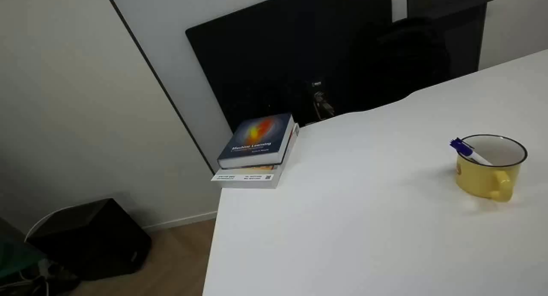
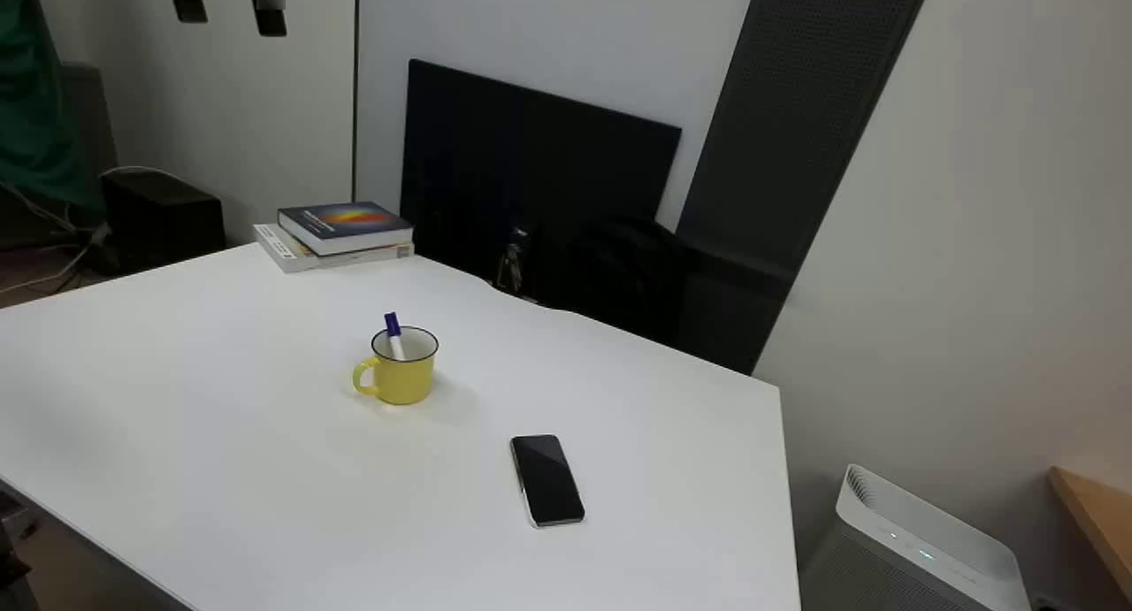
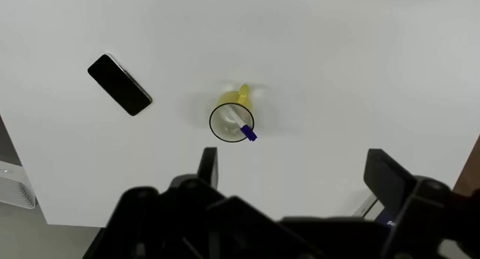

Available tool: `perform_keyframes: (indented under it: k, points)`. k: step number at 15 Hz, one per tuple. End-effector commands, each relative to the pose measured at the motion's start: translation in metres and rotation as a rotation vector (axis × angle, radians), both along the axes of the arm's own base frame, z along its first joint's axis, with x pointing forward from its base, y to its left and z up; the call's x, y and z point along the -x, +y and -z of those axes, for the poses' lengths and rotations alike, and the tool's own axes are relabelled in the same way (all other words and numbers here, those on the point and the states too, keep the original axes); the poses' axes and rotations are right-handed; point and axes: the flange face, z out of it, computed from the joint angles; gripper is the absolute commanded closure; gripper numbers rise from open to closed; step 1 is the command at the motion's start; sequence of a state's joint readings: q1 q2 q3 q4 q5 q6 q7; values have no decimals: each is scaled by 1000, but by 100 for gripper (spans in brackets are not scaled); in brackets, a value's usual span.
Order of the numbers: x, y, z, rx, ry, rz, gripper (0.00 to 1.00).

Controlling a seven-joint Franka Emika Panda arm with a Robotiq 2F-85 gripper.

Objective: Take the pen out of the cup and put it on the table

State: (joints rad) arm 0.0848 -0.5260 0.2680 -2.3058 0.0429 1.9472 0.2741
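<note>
The yellow cup [image 1: 477, 180] stands upright on the white table [image 1: 342, 227]. It also shows in an exterior view [image 2: 405, 385] and in the wrist view [image 3: 221, 126]. The pen [image 1: 466, 150] leans inside the cup, its blue end sticking out over the dark rim and its pale body going down inside. It also shows in an exterior view [image 2: 394, 330] and in the wrist view [image 3: 243, 125]. My gripper [image 3: 292, 154] is wide open and empty. In an exterior view its fingertips [image 2: 232, 19] hang high above the table, well apart from the cup.
A black phone [image 2: 546, 480] lies on the table, also in the wrist view [image 3: 120, 84]. A stack of books [image 1: 257, 144] sits at the table's corner, partly behind a finger in the wrist view. A black panel [image 2: 531, 169] stands behind the table edge.
</note>
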Motion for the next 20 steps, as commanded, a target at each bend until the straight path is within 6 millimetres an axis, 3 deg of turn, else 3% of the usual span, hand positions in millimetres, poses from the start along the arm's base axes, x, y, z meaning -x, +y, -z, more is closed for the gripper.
perform_keyframes:
  k: [1, 14, 16, 20]
  points:
    - [0, 0, -1, 0, 0, 0, 0]
    - [0, 0, -1, 0, -1, 0, 0]
    - [-2, -7, 18, 1, 46, -3, 0]
    - [-17, -48, 72, -16, 151, 31, 0]
